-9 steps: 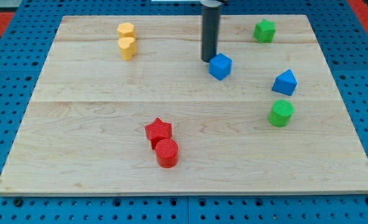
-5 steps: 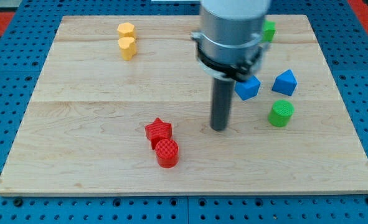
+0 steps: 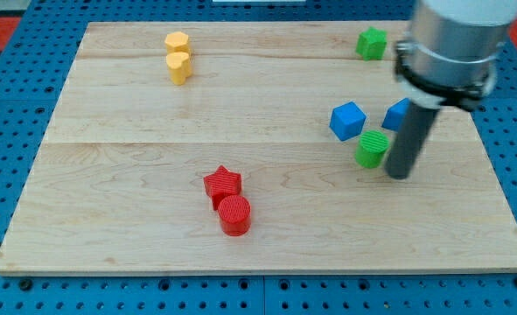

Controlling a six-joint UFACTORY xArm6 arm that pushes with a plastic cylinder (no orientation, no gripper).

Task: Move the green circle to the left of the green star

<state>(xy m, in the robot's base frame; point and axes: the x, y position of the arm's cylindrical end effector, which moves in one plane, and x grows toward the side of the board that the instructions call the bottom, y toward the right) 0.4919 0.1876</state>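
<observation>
no readable text, labels or numbers

My tip [image 3: 400, 175] rests on the wooden worktop [image 3: 136, 175] just right of the green circle [image 3: 372, 149], with a blue cube [image 3: 347, 121] nearby, the green star [image 3: 372, 42] near the view's top.

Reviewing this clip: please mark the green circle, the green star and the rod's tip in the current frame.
green circle [image 3: 372, 148]: camera view, on its ribbed top face.
green star [image 3: 372, 42]: camera view, on its top face, near the view's top.
my tip [image 3: 400, 175]: camera view, rod's very end, just right of the green circle.
</observation>
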